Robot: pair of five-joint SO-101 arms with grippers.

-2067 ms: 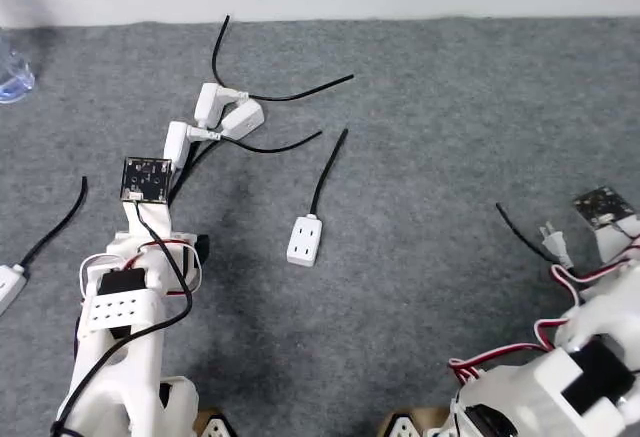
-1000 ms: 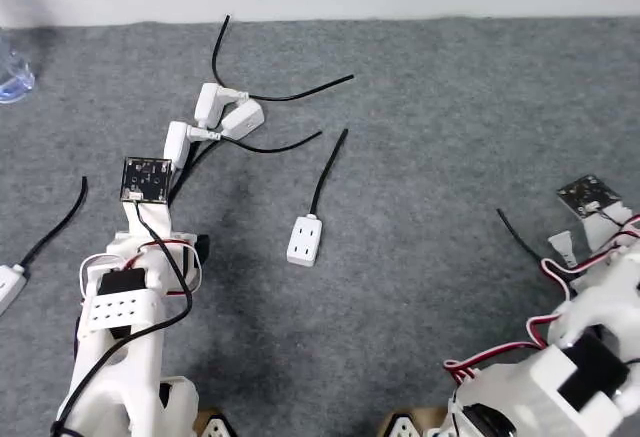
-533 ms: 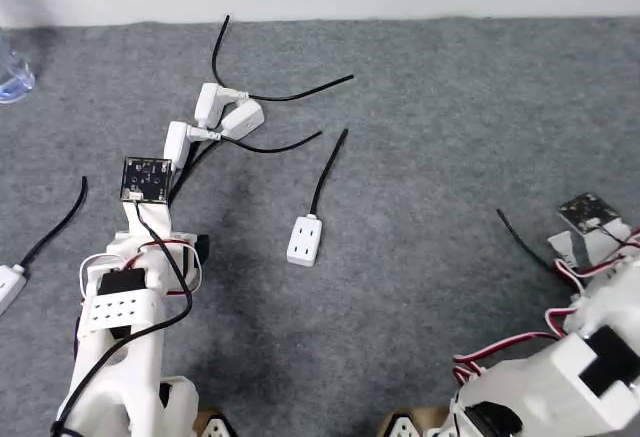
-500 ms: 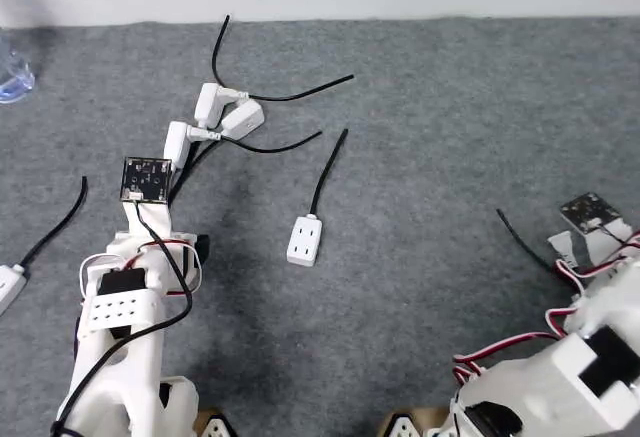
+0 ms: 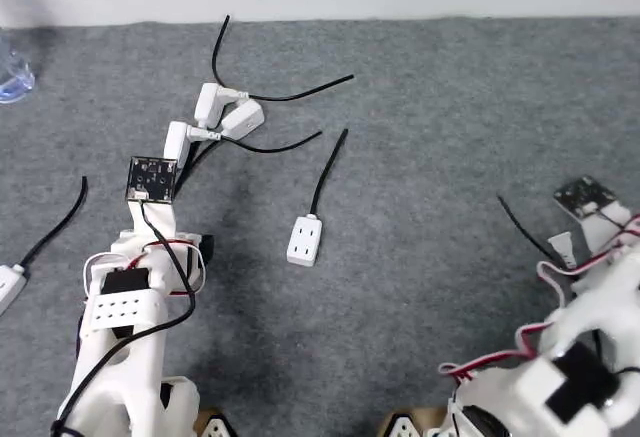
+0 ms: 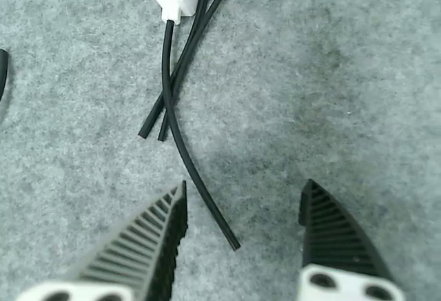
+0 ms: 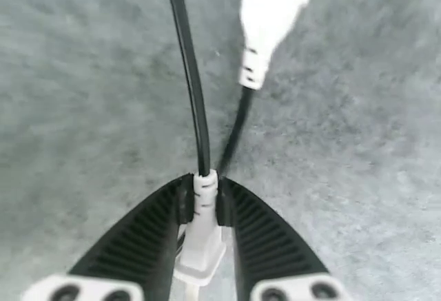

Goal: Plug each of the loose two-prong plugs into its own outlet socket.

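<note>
High camera looks down over the grey mat (image 5: pixel 420 157); wrist cameras face it closely.

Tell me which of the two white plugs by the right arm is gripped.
The plug clamped in the right tool; the other plug lies loose on the carpet beyond it.

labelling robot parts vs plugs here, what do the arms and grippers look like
The left arm and right arm are white plastic with red, white and black wires and a dark circuit board near each wrist. The left gripper and right gripper have black, ribbed, tapering fingers on white bases.
</note>
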